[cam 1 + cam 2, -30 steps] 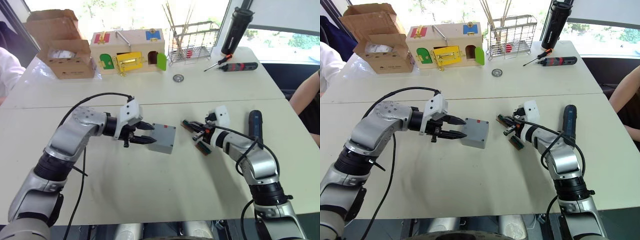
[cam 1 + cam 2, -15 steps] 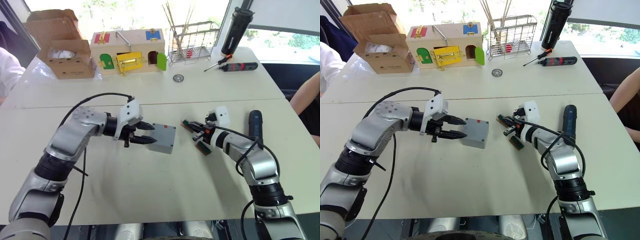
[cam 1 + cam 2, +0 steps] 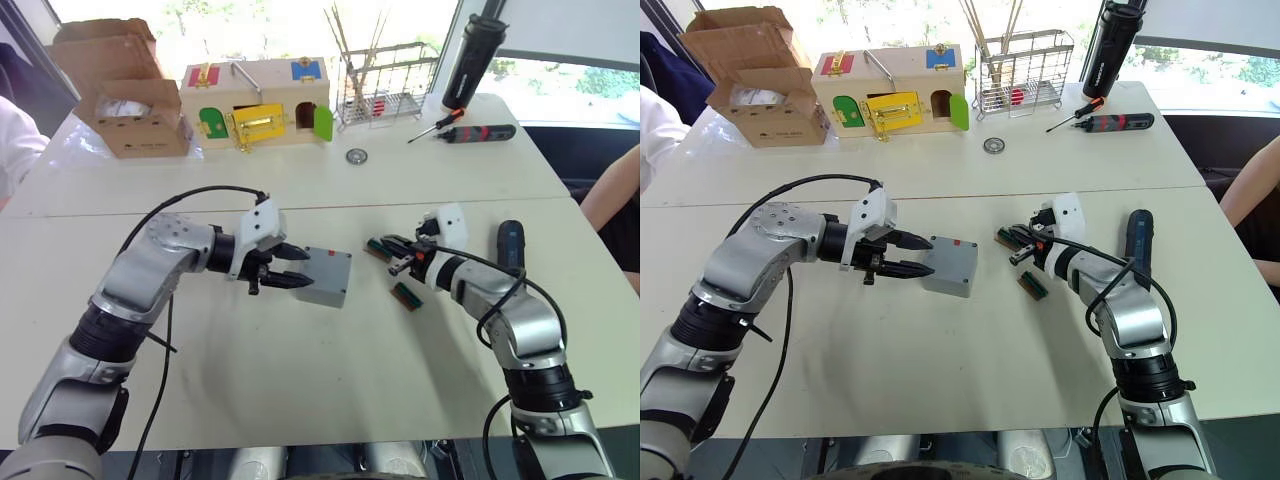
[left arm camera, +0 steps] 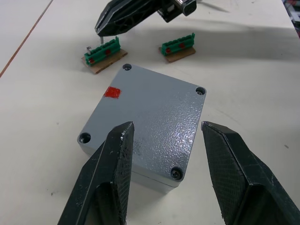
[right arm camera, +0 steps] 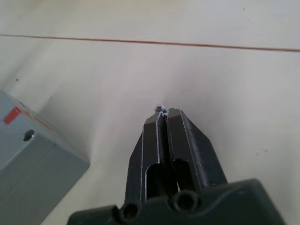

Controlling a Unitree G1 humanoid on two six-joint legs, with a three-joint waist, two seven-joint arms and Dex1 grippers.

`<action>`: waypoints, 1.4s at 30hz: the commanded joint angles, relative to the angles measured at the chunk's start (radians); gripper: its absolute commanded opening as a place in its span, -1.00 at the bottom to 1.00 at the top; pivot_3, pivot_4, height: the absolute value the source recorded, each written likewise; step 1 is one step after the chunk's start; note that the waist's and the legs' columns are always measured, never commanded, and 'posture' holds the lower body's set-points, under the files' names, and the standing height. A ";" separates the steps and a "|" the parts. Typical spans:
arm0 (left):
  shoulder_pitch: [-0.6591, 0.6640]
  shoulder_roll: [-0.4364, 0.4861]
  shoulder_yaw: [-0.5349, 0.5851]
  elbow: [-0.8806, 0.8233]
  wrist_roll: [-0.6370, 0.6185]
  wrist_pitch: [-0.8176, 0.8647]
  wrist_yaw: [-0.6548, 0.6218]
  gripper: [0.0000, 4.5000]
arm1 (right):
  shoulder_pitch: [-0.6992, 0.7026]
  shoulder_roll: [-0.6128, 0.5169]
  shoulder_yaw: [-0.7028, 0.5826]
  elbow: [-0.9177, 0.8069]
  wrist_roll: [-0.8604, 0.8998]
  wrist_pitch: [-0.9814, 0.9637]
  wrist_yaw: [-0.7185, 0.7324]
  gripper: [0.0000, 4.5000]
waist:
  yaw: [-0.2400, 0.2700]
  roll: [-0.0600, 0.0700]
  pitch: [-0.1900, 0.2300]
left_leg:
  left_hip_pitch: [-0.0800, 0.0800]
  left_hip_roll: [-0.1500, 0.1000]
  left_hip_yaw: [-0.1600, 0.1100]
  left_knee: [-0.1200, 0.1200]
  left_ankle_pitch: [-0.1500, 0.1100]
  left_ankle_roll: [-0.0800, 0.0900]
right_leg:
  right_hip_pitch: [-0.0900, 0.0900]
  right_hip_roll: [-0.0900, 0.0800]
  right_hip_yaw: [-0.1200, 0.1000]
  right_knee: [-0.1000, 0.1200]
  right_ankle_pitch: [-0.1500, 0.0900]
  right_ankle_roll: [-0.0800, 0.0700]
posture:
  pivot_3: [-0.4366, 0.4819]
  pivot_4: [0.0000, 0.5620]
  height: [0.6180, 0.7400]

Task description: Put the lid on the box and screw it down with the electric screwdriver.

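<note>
Left wrist view: grey lid (image 4: 150,126), red-marked, sits on box between spread left tool (image 4: 164,140).

Lid (image 4: 150,122): grey plastic, fine pebbled texture, slight sheen. Left gripper fingers (image 4: 110,183): black, cross-hatched, matt. Table (image 4: 262,79): smooth, pale, matt. Terminal strips (image 4: 104,51): green, probably plastic.

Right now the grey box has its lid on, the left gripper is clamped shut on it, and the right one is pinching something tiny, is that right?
Not quite. The left gripper is open: in the left wrist view its fingers sit spread over the lid, not clamped. The lid is on the box, and the right gripper is shut on a tiny screw.
</note>
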 commanded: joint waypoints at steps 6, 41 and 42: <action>-0.008 0.027 0.045 -0.004 -0.024 -0.004 -0.013 0.03 | -0.076 -0.034 -0.078 -0.219 0.112 0.122 0.015 -0.99 | 0.000 0.000 0.000 | 0.000 0.000 0.000 0.000 0.000 0.000 | 0.000 0.000 0.000 0.000 0.000 0.000 | -0.05 -0.47 1.00; -0.002 0.077 0.071 -0.008 -0.043 0.014 0.015 0.03 | -0.011 -0.045 0.081 -0.251 0.168 0.152 0.044 -0.99 | 0.000 0.000 0.000 | 0.000 0.000 -0.001 0.000 0.000 0.000 | 0.000 0.000 0.000 0.000 0.000 0.000 | -0.05 -0.47 1.00; -0.002 0.077 0.071 -0.008 -0.043 0.015 0.015 0.03 | -0.008 -0.047 0.082 -0.253 0.170 0.154 0.046 -0.99 | 0.000 0.000 0.000 | 0.000 0.000 -0.001 0.000 0.000 0.000 | 0.000 0.000 0.000 0.000 0.000 0.000 | -0.05 -0.47 1.00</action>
